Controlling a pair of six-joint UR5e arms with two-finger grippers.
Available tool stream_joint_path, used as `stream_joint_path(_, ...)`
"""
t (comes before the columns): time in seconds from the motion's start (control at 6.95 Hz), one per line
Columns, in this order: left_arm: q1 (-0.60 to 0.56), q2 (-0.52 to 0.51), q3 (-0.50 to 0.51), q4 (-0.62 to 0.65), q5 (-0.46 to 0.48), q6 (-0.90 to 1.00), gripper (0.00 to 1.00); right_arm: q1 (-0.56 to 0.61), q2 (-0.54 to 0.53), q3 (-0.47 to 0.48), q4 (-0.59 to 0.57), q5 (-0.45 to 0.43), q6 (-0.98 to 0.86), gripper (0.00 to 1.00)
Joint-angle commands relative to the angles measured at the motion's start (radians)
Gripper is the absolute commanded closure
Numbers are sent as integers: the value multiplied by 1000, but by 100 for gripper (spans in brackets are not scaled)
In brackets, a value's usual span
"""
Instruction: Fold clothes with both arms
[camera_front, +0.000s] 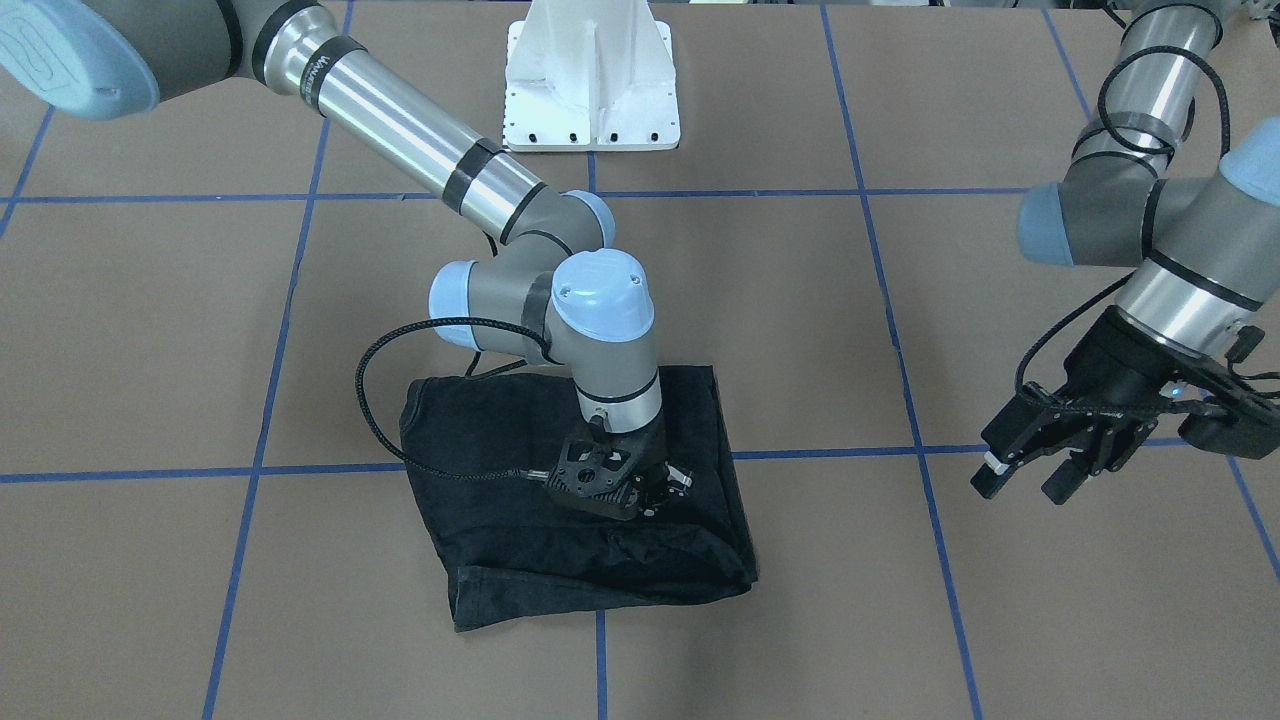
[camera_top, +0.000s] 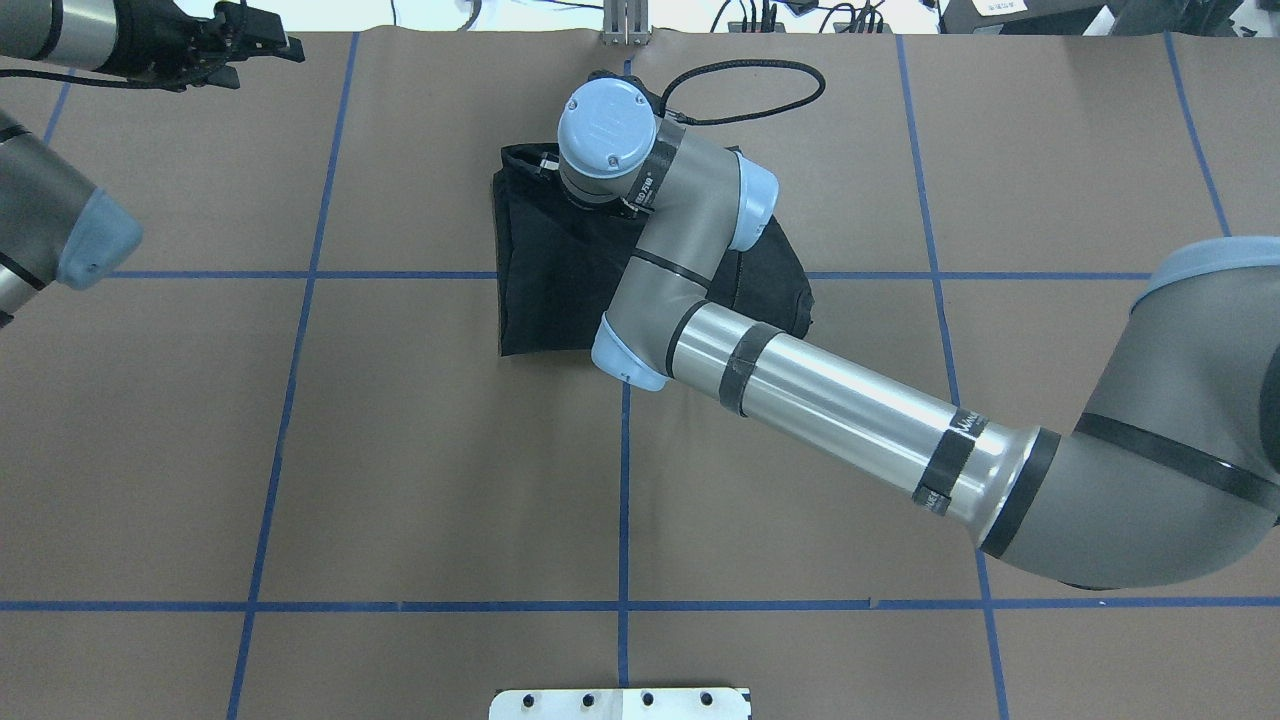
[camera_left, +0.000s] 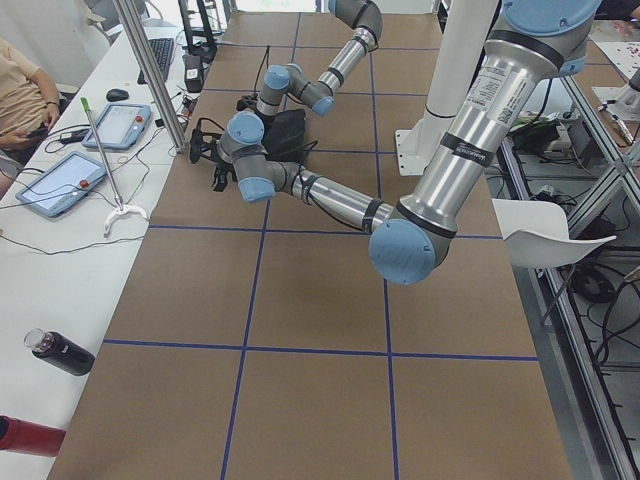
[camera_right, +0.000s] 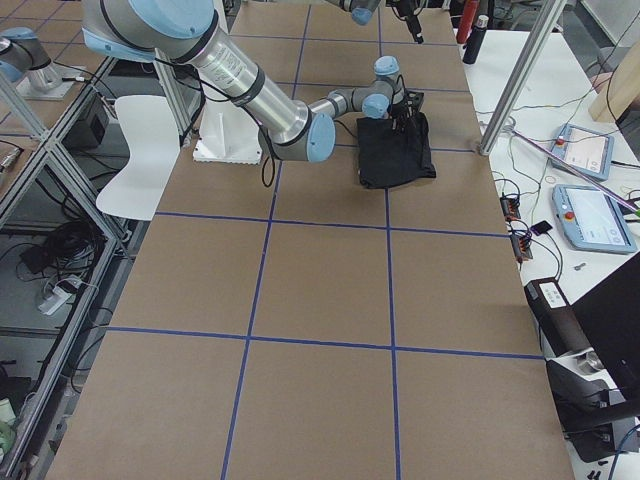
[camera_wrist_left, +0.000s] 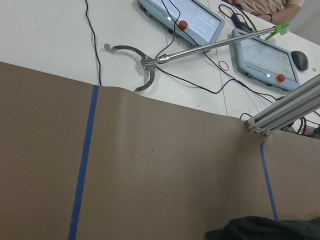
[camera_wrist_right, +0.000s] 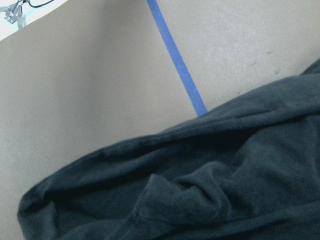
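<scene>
T-shirt (camera_front: 500, 540) sits centre frame on the bench (camera_front: 200, 350), folded into a compact black packet. Right gripper (camera_front: 660, 490) is down on its top layer (can't tell if jaws pinch cloth). Left gripper (camera_front: 1022, 487) hovers at right edge, jaws spread. Looks like final fold or release. Next move: right gripper, still shut, goes over the cloth to its front edge.

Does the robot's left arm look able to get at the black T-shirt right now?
Probably yes: only bare table lies between the left gripper and the near edge of the T-shirt, though the right arm covers its middle.
</scene>
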Motion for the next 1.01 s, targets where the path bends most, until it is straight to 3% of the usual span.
stream_joint_path(0.0,-3,10,-9,-1,0,1,0,10,68,-196,114,-144,3,100)
stream_joint_path(0.43,-3,54,-67,-1,6,0,0,47,125,-233,121,-195,20,100)
stream_joint_path(0.72,-5,74,-91,-1,8,0,0,73,160,-192,117,-70,74,100)
stream_joint_path(0.86,-5,83,-105,0,5,1,0,104,69,-50,76,16,66,100)
